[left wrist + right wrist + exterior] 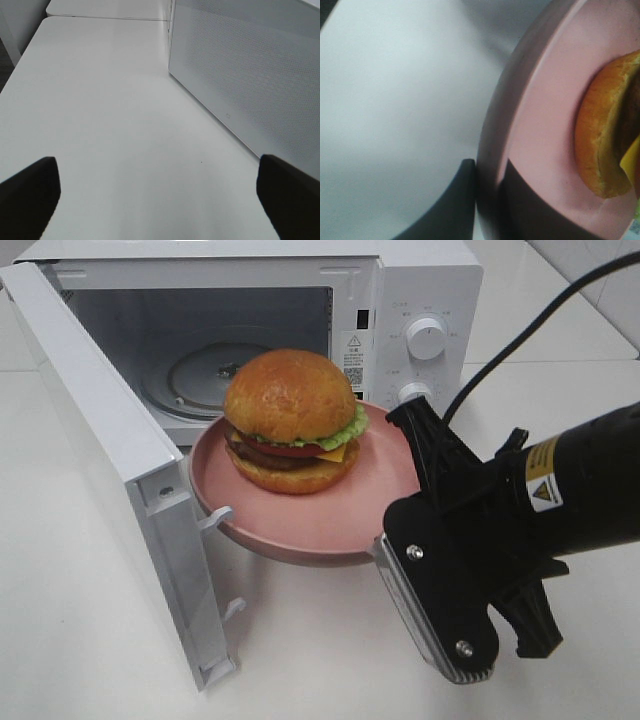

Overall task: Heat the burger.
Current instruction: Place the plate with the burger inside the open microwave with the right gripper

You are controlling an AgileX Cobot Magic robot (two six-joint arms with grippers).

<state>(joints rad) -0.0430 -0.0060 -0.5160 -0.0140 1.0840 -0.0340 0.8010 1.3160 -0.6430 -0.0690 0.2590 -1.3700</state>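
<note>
The burger (291, 420), with a golden-brown bun, lettuce, tomato and cheese, sits on a shallow pink dish (340, 510). My right gripper (398, 502) is shut on the dish's near right rim and holds it in the air just in front of the open microwave (400, 300). In the right wrist view the fingers (460, 200) clamp the dish rim (492, 150), with the burger (605, 135) beyond. My left gripper (157, 195) is open and empty over bare table beside the microwave's side wall (250, 75); it does not show in the exterior high view.
The microwave door (110, 460) stands open to the left, its edge close to the dish's left rim. A glass turntable (205, 375) lies inside the cavity. Control knobs (426, 338) are on the right panel. The white table (320, 640) spreads in front.
</note>
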